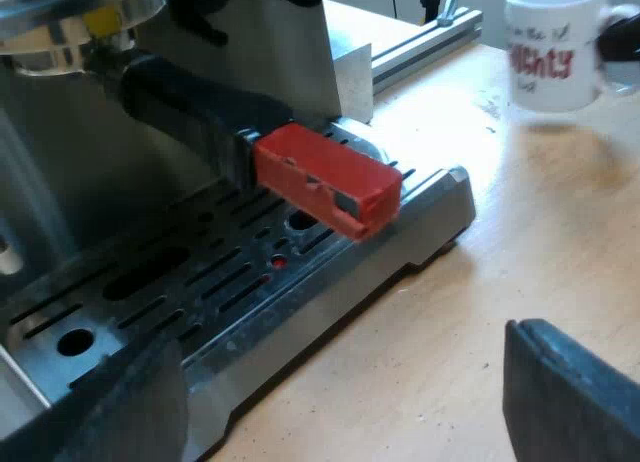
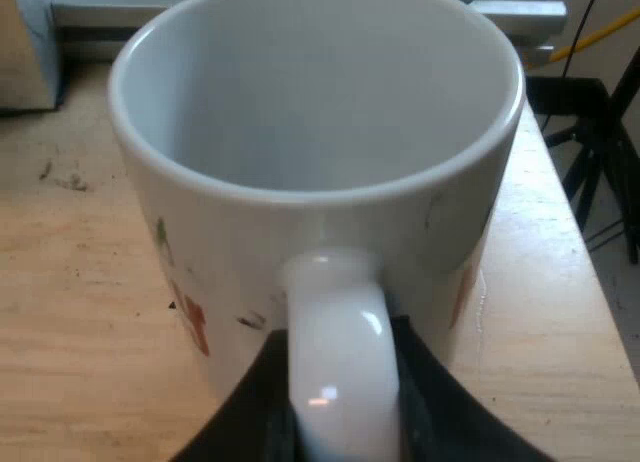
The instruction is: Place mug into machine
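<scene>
**Reader:** What is shown, taken from the largest part down?

**Legend:** A wooden table (image 1: 520,272) bears the espresso machine (image 1: 60,172), with its slotted drip tray (image 1: 300,292) along the front.

**Reader:** Where is the mug?

**Legend:** The white mug (image 1: 555,47), printed with red lettering, is upright and empty. It is over the table, well apart from the drip tray. Whether its base touches the wood cannot be told.

**Reader:** And the smaller parts?

**Legend:** The holder (image 1: 190,107) is locked into the machine. Its dark handle reaches out above the tray and ends in a red block (image 1: 325,177). The right gripper (image 2: 340,417) is closed on the mug's handle (image 2: 340,352), with black fingers (image 2: 250,417) pressed against either side. The left gripper (image 1: 340,412) hovers near the tray's front edge, spread wide, with nothing between its two sides.
</scene>
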